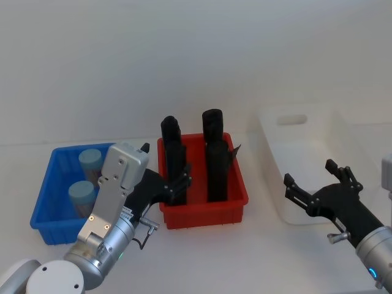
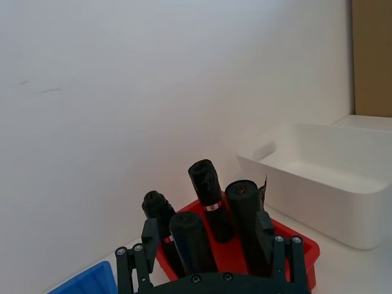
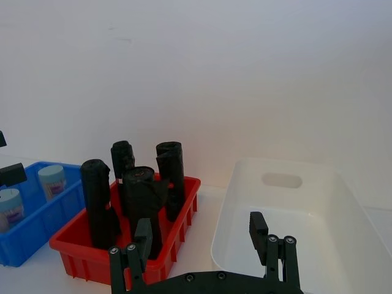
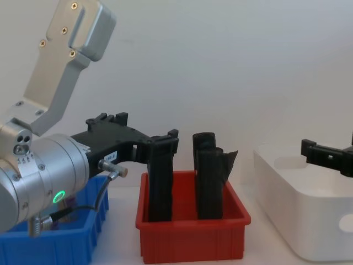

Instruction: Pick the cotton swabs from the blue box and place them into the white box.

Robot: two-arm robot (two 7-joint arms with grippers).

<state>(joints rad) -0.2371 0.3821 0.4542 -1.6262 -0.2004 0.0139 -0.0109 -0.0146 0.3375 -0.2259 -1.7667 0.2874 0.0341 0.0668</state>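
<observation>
Left tool: we see it spread open and holding nothing, by the red bin.
Right tool: open and empty too, over the white box.
Cotton swabs: two jars in the blue box on the surface.

1. The head view is looking steeply down from behind the left gripper and right gripper onto the blue box, red bin and white box, beside and ahead of their fingers.
2. The chest view is looking level, close behind the left fingers.
3. Both wrist views are peering forward between their own fingers, sharing the red bin and white box beyond.
4. The left one is probably catching a blue box corner.
</observation>
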